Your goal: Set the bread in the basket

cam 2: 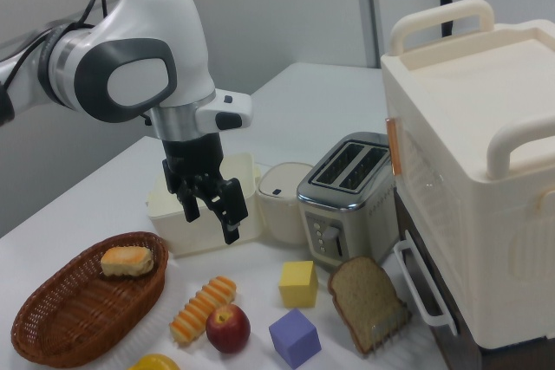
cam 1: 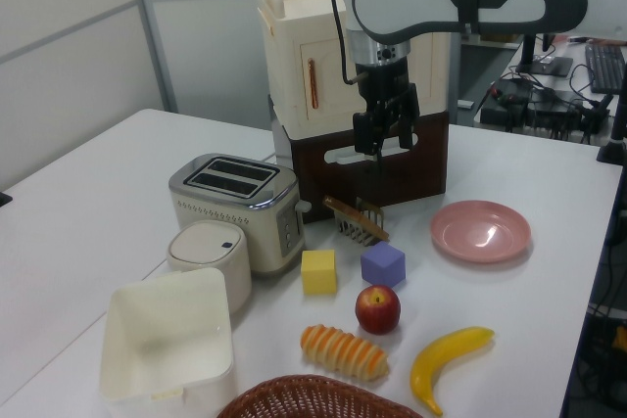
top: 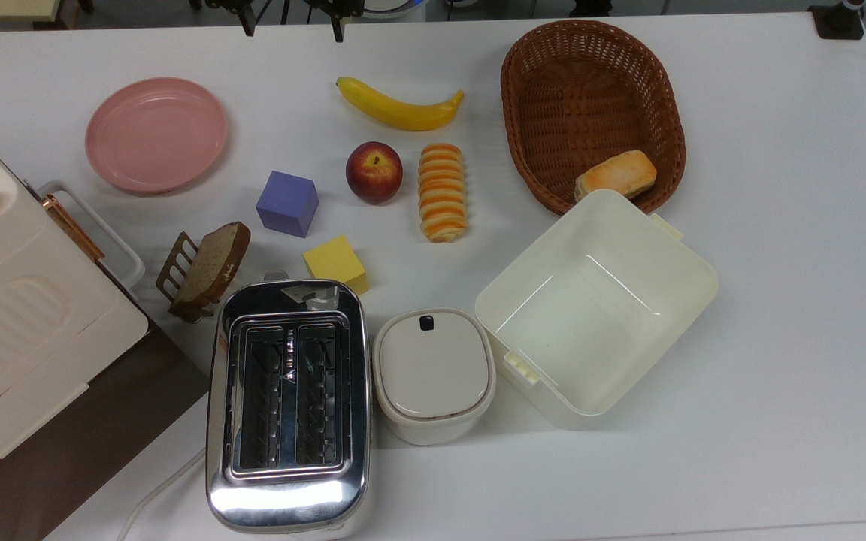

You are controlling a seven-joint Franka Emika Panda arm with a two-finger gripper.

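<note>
The bread point(top: 442, 192) is a long roll with orange and cream stripes, lying on the white table between a red apple point(top: 373, 171) and the basket point(top: 591, 90). It also lies near the front in the left view point(cam 1: 343, 351) and the right view point(cam 2: 202, 309). The reddish-brown wicker basket point(cam 2: 65, 322) holds a small golden bun point(top: 616, 175). My gripper point(cam 1: 382, 144) hangs open and empty well above the table. In the right view the gripper point(cam 2: 212, 224) is above and in front of the bread.
A banana point(top: 399, 109), purple cube point(top: 287, 204), yellow cube point(top: 336, 263) and pink plate point(top: 156, 134) lie around the bread. A toast slice in a rack point(top: 207, 267), a toaster point(top: 287, 406), a lidded pot point(top: 434, 373) and a cream box point(top: 597, 300) stand nearby.
</note>
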